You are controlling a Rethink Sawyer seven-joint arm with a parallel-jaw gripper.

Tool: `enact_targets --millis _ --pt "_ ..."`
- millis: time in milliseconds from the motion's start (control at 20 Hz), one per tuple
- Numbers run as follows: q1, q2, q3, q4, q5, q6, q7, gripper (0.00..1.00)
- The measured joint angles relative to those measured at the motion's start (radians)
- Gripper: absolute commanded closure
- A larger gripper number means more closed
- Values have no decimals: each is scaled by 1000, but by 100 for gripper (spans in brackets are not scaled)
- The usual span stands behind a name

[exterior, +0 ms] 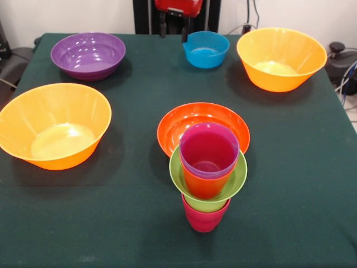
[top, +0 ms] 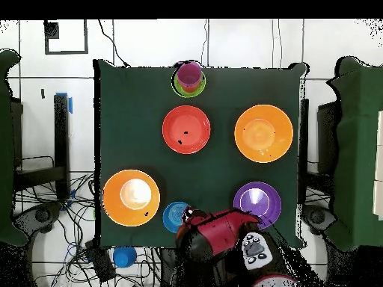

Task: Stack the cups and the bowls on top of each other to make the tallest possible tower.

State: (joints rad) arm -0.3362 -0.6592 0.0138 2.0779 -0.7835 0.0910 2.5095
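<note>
1. The tower (exterior: 207,177) sits at the near edge, just in front of the red-orange bowl (exterior: 189,120).
2. The gripper (exterior: 173,25) is way off at the far side, near the blue bowl (exterior: 206,49).
3. Its fingers are open.

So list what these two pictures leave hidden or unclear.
- Gripper: front view's top edge cuts off its upper part; overhead, the arm covers it.
- Tower: overhead shows only its top; lower pieces hidden.
- Blue bowl: overhead, partly under the arm.
</note>
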Motion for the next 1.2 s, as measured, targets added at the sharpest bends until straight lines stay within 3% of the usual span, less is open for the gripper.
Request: enact_targets --millis 500,1200 --pt "83 173 -91 -29 0 -152 0 0" --pt "73 205 -102 -32 0 -168 0 0"
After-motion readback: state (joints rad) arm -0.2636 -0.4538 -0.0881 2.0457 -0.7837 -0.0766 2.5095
